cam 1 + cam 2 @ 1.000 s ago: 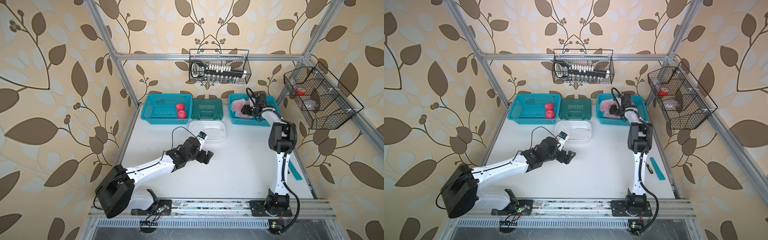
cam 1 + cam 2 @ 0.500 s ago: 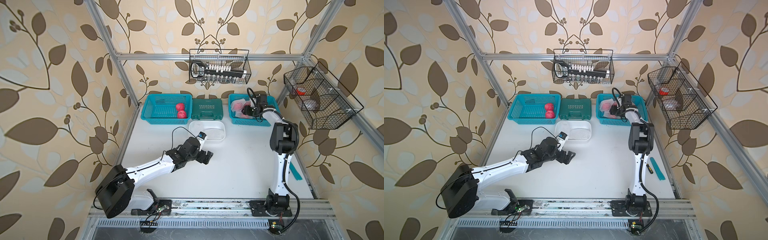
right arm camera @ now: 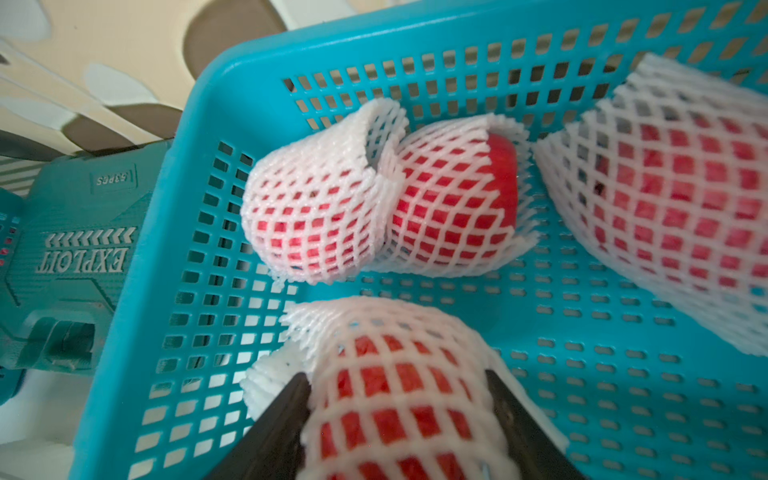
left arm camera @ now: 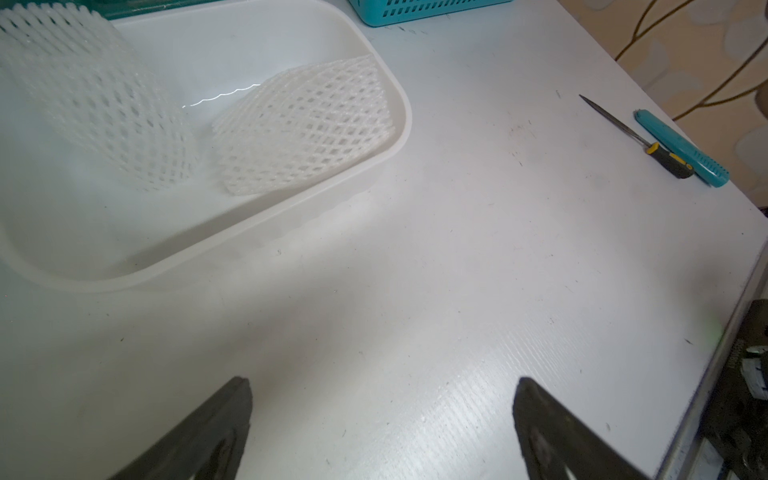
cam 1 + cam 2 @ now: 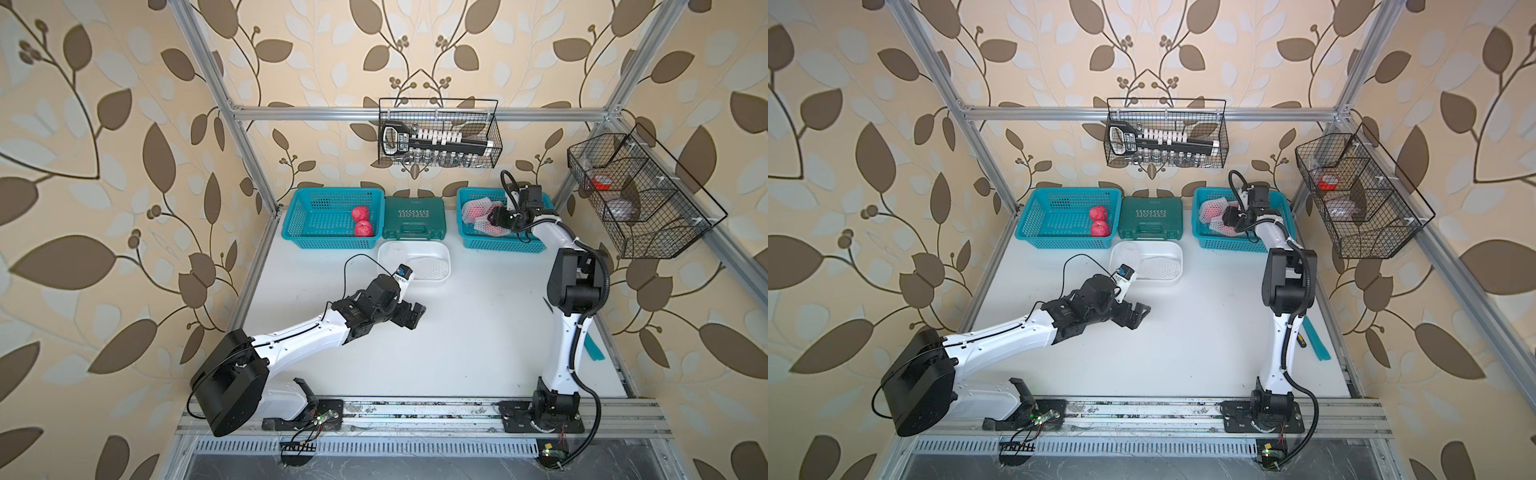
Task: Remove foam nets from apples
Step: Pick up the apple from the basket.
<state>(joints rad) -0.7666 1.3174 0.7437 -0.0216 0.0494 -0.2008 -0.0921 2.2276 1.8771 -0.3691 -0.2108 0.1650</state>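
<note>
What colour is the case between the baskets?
Dark green: the case has raised "EXPLOIT" lettering in the same green. It shows best in a top view.

The left hand (image 4: 382,388) hangs over bare white tabletop (image 4: 457,270), its two dark fingers (image 4: 224,419) spread wide with nothing between them. Ahead of one finger sits a white plastic tub (image 4: 291,224) holding two limp foam nets (image 4: 303,124), side by side and free of fruit. Beyond the tub shows a corner of a teal basket (image 4: 415,10). Farther ahead of the other finger, near the tabletop's edge, a thin pointed tool (image 4: 665,160) with a black-and-yellow handle lies against a teal strip (image 4: 681,145).
</note>
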